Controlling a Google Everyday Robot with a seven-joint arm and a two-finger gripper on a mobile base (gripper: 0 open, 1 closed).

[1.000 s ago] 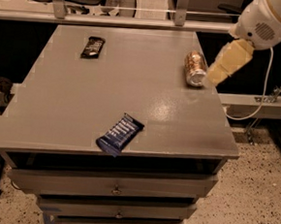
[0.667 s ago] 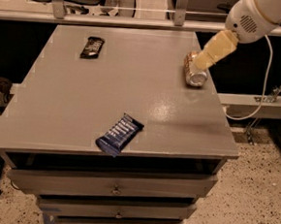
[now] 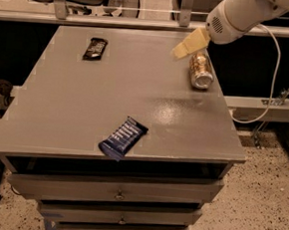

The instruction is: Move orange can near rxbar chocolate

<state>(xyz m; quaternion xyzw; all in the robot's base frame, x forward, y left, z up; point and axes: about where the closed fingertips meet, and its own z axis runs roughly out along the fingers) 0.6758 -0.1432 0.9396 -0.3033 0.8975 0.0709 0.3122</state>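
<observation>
The orange can (image 3: 200, 70) lies on its side near the right edge of the grey table (image 3: 85, 107), silver top toward the front. The rxbar chocolate (image 3: 95, 48), a dark flat bar, lies at the far left of the table. My gripper (image 3: 182, 46), pale yellow fingers on a white arm, hangs just above and to the left of the can's far end, not holding it.
A blue-wrapped bar with white stripes (image 3: 123, 137) lies near the front edge. Drawers (image 3: 118, 190) sit under the tabletop. A white cable (image 3: 272, 82) hangs on the right. A railing and chairs stand behind the table.
My gripper has swung left from the right side of the can to above its far end. The can and both bars have not moved.
</observation>
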